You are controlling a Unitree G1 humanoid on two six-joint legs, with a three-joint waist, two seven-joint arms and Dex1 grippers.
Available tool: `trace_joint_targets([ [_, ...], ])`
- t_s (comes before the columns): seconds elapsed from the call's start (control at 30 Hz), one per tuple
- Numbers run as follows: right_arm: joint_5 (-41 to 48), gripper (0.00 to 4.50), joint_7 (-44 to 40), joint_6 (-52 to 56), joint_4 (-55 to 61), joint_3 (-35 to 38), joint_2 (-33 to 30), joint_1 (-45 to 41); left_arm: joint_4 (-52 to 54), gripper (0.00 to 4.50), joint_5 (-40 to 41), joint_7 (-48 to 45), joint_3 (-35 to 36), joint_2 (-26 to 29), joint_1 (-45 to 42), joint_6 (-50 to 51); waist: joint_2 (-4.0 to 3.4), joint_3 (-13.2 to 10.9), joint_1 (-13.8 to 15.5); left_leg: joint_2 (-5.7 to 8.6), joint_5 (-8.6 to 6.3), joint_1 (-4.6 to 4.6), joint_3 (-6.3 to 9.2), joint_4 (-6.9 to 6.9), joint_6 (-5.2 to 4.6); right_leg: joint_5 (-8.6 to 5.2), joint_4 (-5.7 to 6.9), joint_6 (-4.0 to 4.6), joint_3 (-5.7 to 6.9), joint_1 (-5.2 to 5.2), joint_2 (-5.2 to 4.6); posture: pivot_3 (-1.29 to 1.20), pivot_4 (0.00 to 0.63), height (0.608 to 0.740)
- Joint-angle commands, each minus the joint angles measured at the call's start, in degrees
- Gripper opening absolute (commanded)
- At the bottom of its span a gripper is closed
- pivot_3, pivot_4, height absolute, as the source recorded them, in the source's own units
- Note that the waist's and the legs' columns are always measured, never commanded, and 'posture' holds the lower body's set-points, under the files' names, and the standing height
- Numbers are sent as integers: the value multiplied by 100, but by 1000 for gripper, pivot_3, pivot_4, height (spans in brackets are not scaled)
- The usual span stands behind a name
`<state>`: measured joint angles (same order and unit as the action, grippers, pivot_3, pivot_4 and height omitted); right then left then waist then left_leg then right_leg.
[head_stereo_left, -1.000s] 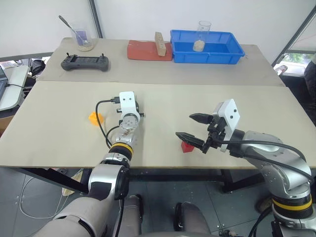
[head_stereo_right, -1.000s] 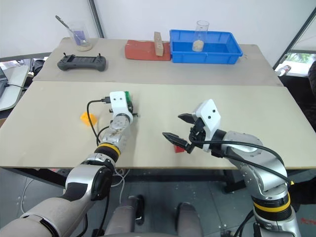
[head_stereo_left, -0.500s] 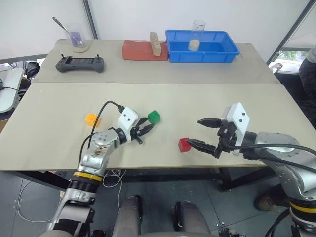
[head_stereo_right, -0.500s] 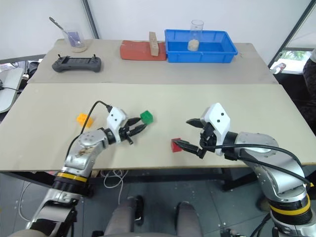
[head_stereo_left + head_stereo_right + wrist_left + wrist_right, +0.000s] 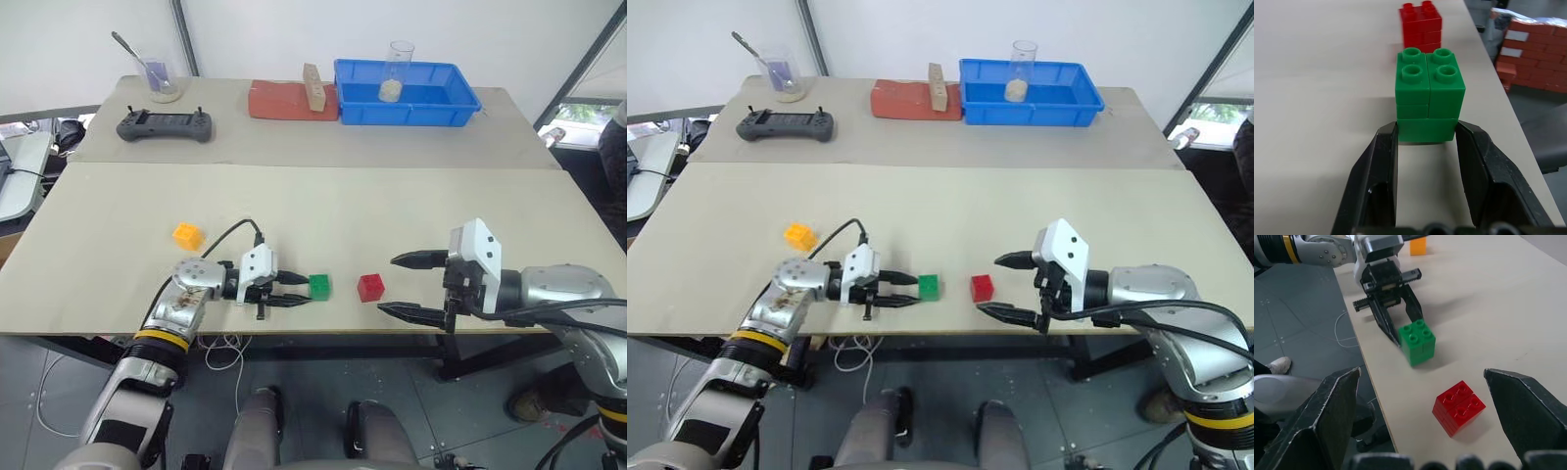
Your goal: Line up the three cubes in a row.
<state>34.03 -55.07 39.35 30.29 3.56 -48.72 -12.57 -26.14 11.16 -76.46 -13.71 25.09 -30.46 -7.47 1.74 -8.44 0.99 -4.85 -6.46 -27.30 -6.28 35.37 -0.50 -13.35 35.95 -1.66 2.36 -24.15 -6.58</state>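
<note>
Gripping the green cube [image 5: 319, 286] low in frame, left gripper [image 5: 292, 291] risks nudging the red cube [image 5: 370, 287] on release; right gripper [image 5: 404, 286] spread, empty.

This looks like a robotics lab or test space rather than a home or shop. Two plain tan tables [image 5: 411, 196] stand pushed together on dark metal legs, over a grey tiled floor [image 5: 1298, 328] with loose cables lying on it. Behind them is a bare white wall [image 5: 294, 29] crossed by slanting metal poles. On the far table sit a black handheld controller [image 5: 166, 124], a blue plastic bin [image 5: 408, 93] holding a clear beaker, a second beaker with a spoon [image 5: 162, 78], and a red brick [image 5: 292, 100] with a wooden block on it, set out like practice props. A stack of red bricks [image 5: 1535, 54] stands on the floor beside the table.
</note>
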Motion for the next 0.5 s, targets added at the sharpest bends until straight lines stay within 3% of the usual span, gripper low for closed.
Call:
trace_joint_targets([
  [0.03,25,4500,-30,-153,81,172,-71,6,-13,1230,-61,-35,-44,-108,-78,-196,0,0,-9,0,0,0,0,0,-1,0,3,0,0,0,0,0,150,740],
  [0.37,-87,4500,10,-364,-18,110,-14,97,-24,1230,-305,554,1,-369,5,-329,0,0,-11,0,4,0,3,7,-6,0,5,-5,-1,3,1,0,150,740],
  [0.5,-104,4500,-1,-416,-98,45,21,30,107,3049,-232,493,-7,-328,76,-263,0,0,-16,0,4,1,3,7,-7,1,6,-5,-1,2,2,0,150,740],
])
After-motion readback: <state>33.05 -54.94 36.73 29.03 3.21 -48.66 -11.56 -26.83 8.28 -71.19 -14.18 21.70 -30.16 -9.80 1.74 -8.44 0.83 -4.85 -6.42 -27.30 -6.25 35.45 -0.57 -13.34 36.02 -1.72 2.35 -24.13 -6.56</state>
